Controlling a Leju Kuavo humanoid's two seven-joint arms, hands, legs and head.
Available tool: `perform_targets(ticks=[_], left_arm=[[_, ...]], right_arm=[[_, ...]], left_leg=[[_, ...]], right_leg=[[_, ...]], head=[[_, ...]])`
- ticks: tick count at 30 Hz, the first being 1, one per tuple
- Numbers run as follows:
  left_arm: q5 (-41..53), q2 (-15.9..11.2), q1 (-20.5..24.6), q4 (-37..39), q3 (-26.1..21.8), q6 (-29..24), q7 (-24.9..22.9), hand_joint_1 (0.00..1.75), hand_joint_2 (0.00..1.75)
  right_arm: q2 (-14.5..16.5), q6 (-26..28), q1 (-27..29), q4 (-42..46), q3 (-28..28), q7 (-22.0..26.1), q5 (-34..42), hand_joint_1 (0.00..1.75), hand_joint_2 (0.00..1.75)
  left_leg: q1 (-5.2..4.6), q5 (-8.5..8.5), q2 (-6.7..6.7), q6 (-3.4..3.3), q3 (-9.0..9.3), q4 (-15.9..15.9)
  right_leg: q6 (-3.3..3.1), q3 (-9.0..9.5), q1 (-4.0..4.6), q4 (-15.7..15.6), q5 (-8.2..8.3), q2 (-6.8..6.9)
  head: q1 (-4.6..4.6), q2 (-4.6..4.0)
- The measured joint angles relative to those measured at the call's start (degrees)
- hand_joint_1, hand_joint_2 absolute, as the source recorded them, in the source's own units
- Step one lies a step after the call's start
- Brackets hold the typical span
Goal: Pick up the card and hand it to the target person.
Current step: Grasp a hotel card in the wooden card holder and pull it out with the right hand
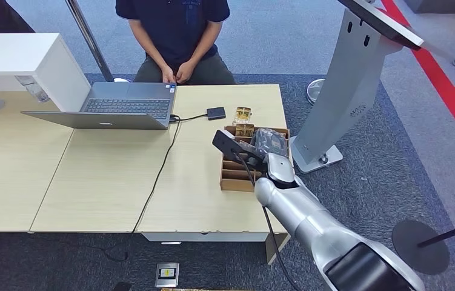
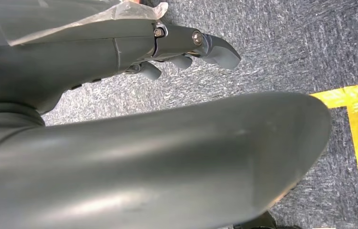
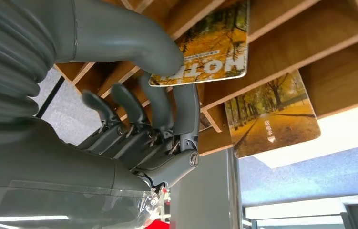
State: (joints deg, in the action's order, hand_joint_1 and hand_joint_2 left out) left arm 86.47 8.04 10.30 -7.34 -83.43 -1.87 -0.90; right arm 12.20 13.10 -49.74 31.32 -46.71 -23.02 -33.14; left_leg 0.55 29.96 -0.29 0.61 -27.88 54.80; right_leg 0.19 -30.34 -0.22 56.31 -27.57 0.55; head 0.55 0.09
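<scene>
A wooden card rack [image 1: 237, 180] stands on the table's right part. My right hand [image 1: 268, 144] reaches over its far end. In the right wrist view this hand [image 3: 134, 105] pinches a card [image 3: 210, 47] with an autumn-tree picture between thumb and fingers, at the slots of the rack [image 3: 310, 28]. A second, similar card [image 3: 272, 114] stands in a slot beside it. Two cards [image 1: 243, 121] show at the rack's far end in the head view. The person [image 1: 173, 36] sits across the table, hands together. My left hand [image 2: 181, 52] hangs over the carpet, holding nothing.
An open laptop [image 1: 128, 103] sits on the table in front of the person, its cable running toward me. A small black device [image 1: 215, 113] lies near the rack. A grey kiosk stand [image 1: 352, 85] rises right of the table. A white cabinet [image 1: 19, 60] stands at the far left.
</scene>
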Motion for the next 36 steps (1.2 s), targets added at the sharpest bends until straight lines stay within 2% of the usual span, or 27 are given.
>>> perform_targets(ticks=[13, 30, 36], left_arm=[[-0.21, -0.01, 0.14, 0.0, -0.02, -0.51, 0.7, 0.0, 0.0], [-0.09, -0.02, 0.27, 0.0, -0.02, -0.45, 1.1, 0.0, 0.0], [0.0, -0.02, 1.15, 0.0, 0.03, 0.15, 0.3, 0.0, 0.0]], right_arm=[[-0.49, 0.28, 0.16, 0.86, 0.03, 1.31, -0.13, 1.75, 1.75], [-2.75, -0.46, -1.16, 20.43, 0.27, 1.44, -0.64, 1.75, 1.75], [-2.68, 0.91, -4.58, 20.01, 0.27, 5.88, 1.58, 1.75, 1.75]], left_leg=[[0.0, 0.0, 0.0, 0.0, 0.0, 0.0], [0.0, 0.0, 0.01, 0.0, 0.0, 0.0], [0.0, 0.0, 0.0, 0.0, -0.01, 0.0]], right_leg=[[0.0, 0.02, 0.0, 0.0, 0.0, 0.0], [0.0, 0.0, 0.0, 0.0, 0.0, -0.01], [0.0, 0.01, 0.0, 0.0, 0.01, -0.01]], head=[[0.0, 0.0], [0.0, 0.0], [0.0, 0.0]])
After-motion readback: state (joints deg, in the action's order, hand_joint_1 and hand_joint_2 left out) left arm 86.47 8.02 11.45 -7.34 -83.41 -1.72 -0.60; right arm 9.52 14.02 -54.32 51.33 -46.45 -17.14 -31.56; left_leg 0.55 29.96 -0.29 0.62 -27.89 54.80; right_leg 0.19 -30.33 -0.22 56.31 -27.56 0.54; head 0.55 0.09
